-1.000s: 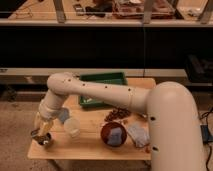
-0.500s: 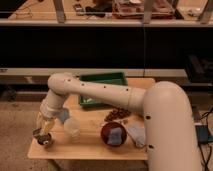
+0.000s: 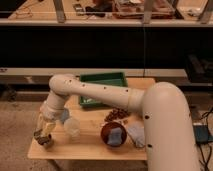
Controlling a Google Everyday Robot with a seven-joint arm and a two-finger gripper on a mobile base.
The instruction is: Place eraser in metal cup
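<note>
My gripper (image 3: 44,131) hangs at the table's front left corner, pointing down at the end of the white arm. Right under it sits a small dark, shiny round thing, the metal cup (image 3: 43,140), partly covered by the gripper. The eraser is hidden; I cannot make it out at the gripper or in the cup.
A white plastic cup (image 3: 72,128) stands just right of the gripper. Further right are a red bowl (image 3: 106,135) holding a grey-blue pad, another grey-blue pad (image 3: 136,133), brown bits (image 3: 118,115) and a green tray (image 3: 103,88) at the back. The table edge (image 3: 75,154) is close in front.
The gripper has stayed over the metal cup at the front left corner, perhaps a touch lower. The other objects have not moved.
</note>
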